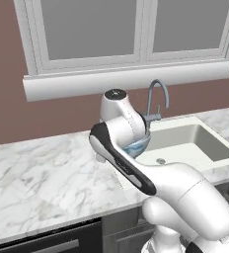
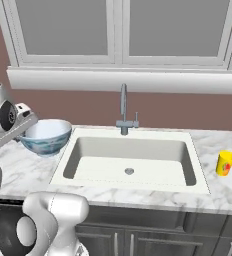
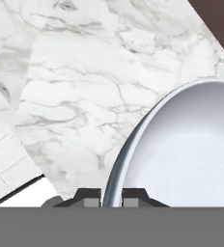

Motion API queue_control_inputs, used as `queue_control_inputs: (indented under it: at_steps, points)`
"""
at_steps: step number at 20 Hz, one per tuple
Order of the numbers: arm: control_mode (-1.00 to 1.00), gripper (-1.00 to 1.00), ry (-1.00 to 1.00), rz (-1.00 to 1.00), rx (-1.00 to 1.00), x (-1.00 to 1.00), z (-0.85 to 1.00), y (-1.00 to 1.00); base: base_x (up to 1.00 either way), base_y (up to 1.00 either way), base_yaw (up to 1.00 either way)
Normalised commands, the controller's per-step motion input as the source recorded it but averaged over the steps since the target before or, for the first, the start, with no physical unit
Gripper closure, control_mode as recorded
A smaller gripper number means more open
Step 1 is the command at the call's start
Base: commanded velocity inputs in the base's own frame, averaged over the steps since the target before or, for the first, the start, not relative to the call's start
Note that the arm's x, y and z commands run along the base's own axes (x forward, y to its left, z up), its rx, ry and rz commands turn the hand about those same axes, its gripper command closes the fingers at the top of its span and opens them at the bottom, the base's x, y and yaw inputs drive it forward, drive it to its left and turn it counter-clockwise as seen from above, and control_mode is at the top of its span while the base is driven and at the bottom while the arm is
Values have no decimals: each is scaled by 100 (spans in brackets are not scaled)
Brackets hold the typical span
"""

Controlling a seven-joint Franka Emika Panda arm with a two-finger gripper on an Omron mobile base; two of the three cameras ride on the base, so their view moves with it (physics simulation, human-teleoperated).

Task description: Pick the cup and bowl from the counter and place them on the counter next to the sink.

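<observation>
Your pincer (image 3: 112, 198) is clamped on the bowl's (image 2: 44, 136) rim, bowl at the sink's (image 2: 138, 165) nine o'clock; cup (image 2: 225, 163) at three o'clock.

- The counter (image 2: 18, 172) before me was white marble with grey veins, running along the brown wall under the window, over dark grey cabinet fronts.
- The sink (image 2: 130, 161), an off-white rectangular basin with a round drain, was set into the counter; its grey gooseneck tap (image 2: 123, 110) rose at the back rim.
- The cup (image 2: 225, 163), yellow with a red-orange mark, stood upright on the counter to the right of the sink, just beside the rim.
</observation>
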Motion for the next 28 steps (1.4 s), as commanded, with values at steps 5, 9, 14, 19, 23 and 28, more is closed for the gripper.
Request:
queue_control_inputs:
  at_steps: [5, 9, 14, 19, 23, 28]
  points:
    - [-100, 100, -19, 0, 0, 20, -34, 27, 0, 0, 0]
    - [-100, 100, -12, 0, 0, 7, -21, 20, 0, 0, 0]
    - [-100, 100, 15, 0, 0, 1, 0, 9, 0, 0, 0]
    - [-100, 100, 25, 0, 0, 0, 0, 23, 0, 0, 0]
    - [-100, 100, 14, 2, 0, 0, -1, 19, 0, 0, 0]
    - [-100, 100, -1, 1, 0, 8, -29, 22, 0, 0, 0]
